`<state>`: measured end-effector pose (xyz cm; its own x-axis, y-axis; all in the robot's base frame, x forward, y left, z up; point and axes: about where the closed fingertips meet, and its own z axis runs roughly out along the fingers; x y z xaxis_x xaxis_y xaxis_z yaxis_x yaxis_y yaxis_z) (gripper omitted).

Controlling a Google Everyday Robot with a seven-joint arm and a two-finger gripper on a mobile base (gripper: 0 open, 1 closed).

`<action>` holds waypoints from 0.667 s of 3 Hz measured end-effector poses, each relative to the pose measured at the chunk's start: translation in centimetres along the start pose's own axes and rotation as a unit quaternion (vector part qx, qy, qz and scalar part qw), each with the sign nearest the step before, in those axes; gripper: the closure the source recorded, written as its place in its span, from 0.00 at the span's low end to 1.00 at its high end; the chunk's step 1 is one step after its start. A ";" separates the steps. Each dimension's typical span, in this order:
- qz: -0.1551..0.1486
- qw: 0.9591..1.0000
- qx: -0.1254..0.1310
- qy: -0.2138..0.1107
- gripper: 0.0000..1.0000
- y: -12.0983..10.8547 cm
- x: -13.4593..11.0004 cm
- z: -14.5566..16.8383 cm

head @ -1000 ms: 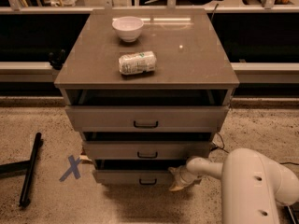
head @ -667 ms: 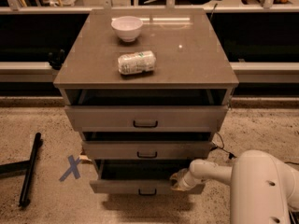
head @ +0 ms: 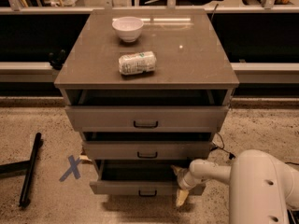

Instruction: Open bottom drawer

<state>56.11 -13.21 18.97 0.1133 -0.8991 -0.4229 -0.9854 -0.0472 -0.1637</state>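
blue tape cross [head: 71, 168] lies at far left. grey-brown flat-fronted bottom drawer [head: 124, 187], lowest in the cabinet, stands pulled partway out. cream robot gripper [head: 180, 185] is at the drawer front's right end; whether it grips, i cannot tell.

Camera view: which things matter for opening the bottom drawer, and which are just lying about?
Job: grey-brown bottom drawer with black bar handle; claw at its right front.
Lying about: white bowl; white packet; black floor pole; blue tape cross.
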 end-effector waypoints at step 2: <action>0.017 0.999 -0.026 0.011 0.18 0.6 2.9 2.0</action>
<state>56.06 -15.02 15.85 0.0774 -0.9102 -0.4070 -0.9939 -0.0384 -0.1031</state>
